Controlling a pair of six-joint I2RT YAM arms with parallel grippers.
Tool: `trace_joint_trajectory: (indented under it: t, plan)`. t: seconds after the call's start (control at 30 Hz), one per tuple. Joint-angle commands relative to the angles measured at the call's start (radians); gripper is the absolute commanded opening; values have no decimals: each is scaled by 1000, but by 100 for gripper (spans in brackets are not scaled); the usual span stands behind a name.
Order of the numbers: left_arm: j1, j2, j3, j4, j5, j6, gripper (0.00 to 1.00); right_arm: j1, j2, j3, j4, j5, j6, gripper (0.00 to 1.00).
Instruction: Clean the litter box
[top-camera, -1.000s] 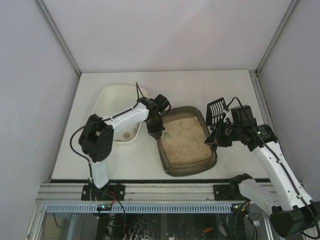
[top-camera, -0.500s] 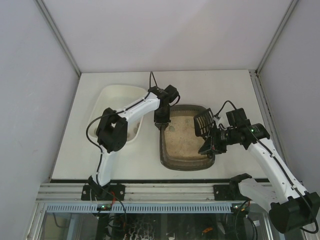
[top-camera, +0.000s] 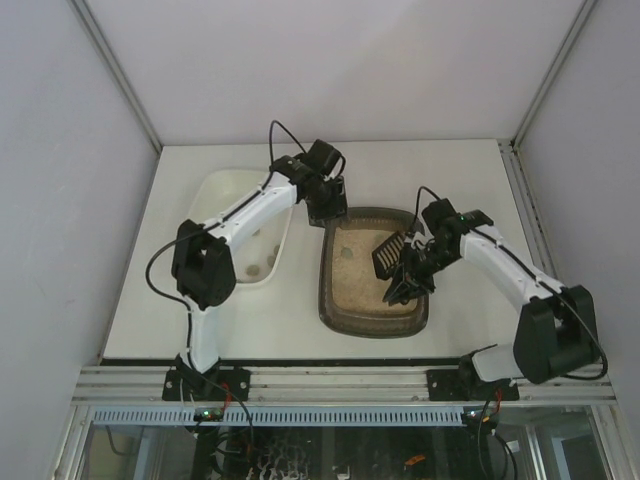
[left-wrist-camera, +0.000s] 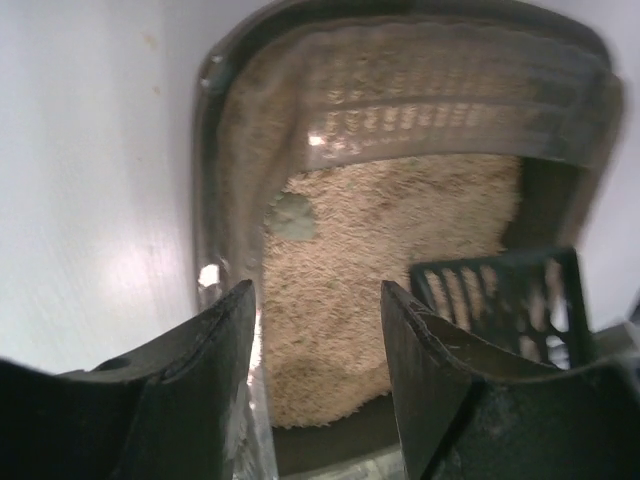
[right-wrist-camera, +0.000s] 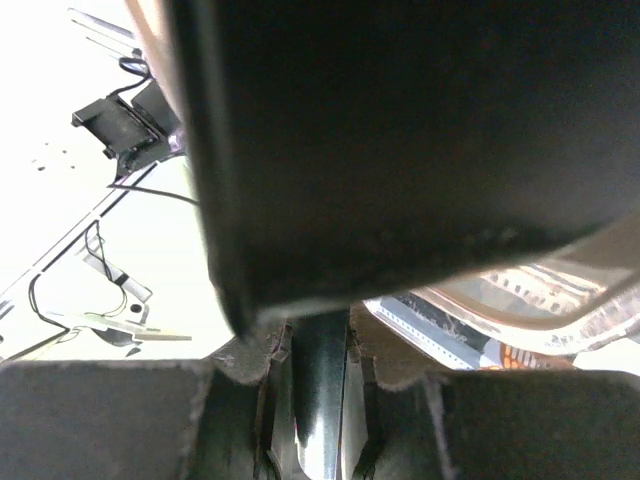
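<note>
- Litter box (top-camera: 373, 329) sits mid-counter (top-camera: 440, 170), just right of the white tray (top-camera: 214, 186), not touching it.
- Left tool (top-camera: 327, 208): fingers spread wide, gripping nothing, poised over the box's far left corner. The rim runs just beside one finger.
- Right tool (top-camera: 412, 272): clamped on the handle of a black slotted scoop (top-camera: 388, 257), blade tilted low over the sand (top-camera: 355, 285).
- One grey clump (left-wrist-camera: 291, 216) lies in the sand near the far left corner, not yet scooped.
- Small lumps (top-camera: 270, 263) lie in the white tray.
- Judgement: some waste is likely moved already. Task partway, the clump left to lift and dump.
</note>
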Motion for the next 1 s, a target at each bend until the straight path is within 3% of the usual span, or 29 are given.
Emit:
trace_joint_trajectory:
  t: [0.0, 0.27, 0.73, 0.97]
  plan:
    - [37, -122, -57, 119, 136, -40, 58, 18, 91, 150, -16, 10, 10, 0]
    - [179, -87, -134, 230, 260, -142, 57, 81, 289, 312, -25, 29, 37, 0]
    - [187, -146, -338, 325, 327, -92, 56, 179, 474, 510, -211, 348, -62, 0]
    - [189, -207, -405, 358, 309, -68, 56, 227, 512, 529, -236, 389, -94, 0]
